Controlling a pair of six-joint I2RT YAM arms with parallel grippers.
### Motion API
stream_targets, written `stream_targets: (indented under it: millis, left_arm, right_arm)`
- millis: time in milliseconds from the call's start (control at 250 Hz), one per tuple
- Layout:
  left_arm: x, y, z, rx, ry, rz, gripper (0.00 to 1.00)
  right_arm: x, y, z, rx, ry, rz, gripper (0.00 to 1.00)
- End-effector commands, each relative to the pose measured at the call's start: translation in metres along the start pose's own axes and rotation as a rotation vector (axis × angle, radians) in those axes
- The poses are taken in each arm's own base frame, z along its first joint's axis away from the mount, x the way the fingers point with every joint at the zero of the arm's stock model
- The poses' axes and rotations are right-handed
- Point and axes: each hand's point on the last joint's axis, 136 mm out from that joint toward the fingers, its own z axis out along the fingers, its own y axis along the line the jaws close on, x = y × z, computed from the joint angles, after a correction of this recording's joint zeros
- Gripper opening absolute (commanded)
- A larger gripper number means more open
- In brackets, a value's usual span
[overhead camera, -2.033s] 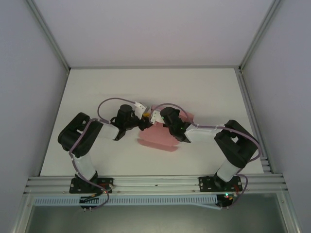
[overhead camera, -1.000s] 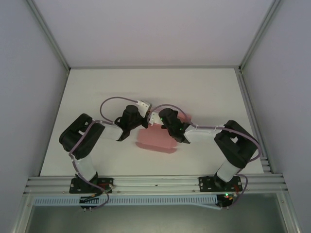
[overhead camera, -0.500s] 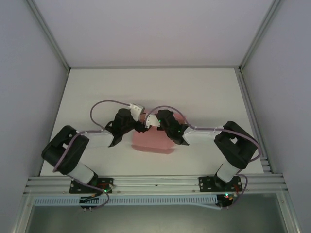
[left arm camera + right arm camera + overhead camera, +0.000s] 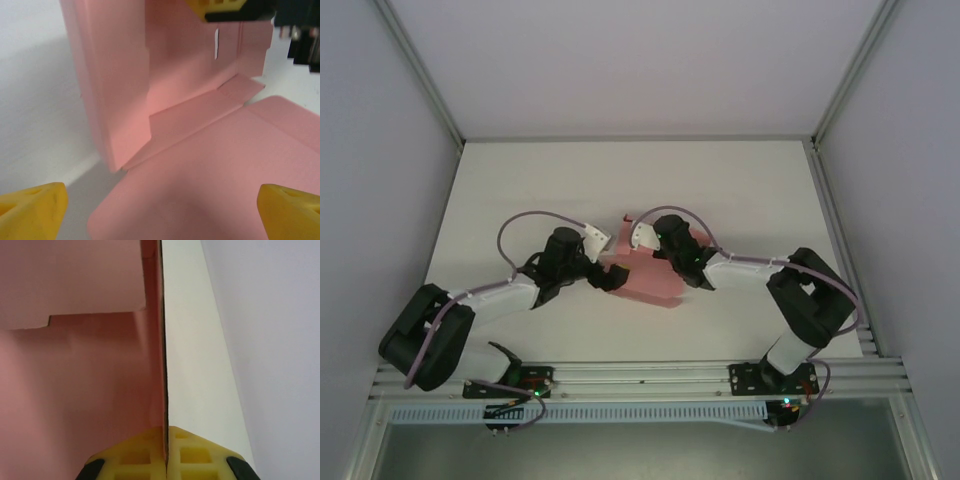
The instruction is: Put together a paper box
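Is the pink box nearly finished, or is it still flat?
Partly done: the pale-pink card box has two walls folded upright, with its base flat on the white table. The right gripper pinches one wall's edge; the left gripper is open, holding nothing. To do: fold up the flat panels and close it.

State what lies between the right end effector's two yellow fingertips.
An upright wall of the paper box, its thin edge clamped there; the right wrist view shows it.
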Motion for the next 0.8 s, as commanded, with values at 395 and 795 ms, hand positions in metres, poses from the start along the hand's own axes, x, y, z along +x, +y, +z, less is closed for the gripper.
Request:
stream_targets:
  millis: [395, 795]
  left_arm:
    - [-0.053, 0.032, 0.020, 0.032, -0.108, -0.069, 0.73]
    - [-0.054, 0.034, 0.054, 0.067, -0.059, -0.042, 0.54]
  right_arm:
    - [-0.001, 0.003, -0.009, -0.035, -0.008, 0.020, 0.00]
    - [-0.005, 0.002, -0.007, -0.035, -0.009, 0.030, 0.00]
